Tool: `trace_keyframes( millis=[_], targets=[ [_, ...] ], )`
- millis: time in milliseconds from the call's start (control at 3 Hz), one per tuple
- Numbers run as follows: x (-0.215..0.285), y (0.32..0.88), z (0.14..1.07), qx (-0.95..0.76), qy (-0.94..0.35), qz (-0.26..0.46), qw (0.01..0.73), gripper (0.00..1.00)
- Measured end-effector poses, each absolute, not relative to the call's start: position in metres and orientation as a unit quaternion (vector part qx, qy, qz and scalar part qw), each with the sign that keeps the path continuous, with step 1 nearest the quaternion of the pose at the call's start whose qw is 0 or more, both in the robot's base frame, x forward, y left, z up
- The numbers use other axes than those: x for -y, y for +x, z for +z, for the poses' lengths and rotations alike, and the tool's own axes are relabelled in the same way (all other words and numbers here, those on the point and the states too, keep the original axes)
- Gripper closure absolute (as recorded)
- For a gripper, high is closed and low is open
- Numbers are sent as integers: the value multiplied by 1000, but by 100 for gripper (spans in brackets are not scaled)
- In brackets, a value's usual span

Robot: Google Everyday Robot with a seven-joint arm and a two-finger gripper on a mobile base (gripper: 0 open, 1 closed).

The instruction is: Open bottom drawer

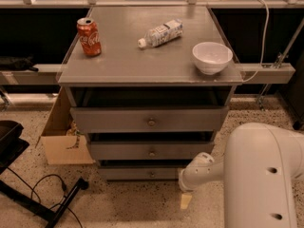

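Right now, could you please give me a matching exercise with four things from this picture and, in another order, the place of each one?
Things:
1. red can
2. plastic bottle
3. white bowl
4. gripper

Places:
A. low near the floor, by the right end of the bottom drawer
B. upright, left side of the cabinet top
C. front right corner of the cabinet top
D. lying on its side, middle back of the cabinet top

Pairs: 1-B, 2-D, 3-C, 4-A

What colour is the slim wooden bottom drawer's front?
Grey bottom drawer, camera view; gripper hangs by its right end.
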State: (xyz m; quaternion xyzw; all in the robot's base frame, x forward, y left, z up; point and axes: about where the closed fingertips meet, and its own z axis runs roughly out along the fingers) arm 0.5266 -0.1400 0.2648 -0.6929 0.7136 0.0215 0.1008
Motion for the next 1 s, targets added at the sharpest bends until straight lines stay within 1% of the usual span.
trace_keyframes(
  millis=[333,1000],
  targets=[
    [136,553,224,-716,-691,4,102,0],
    [131,585,192,-723,-682,-15,110,0]
  ],
)
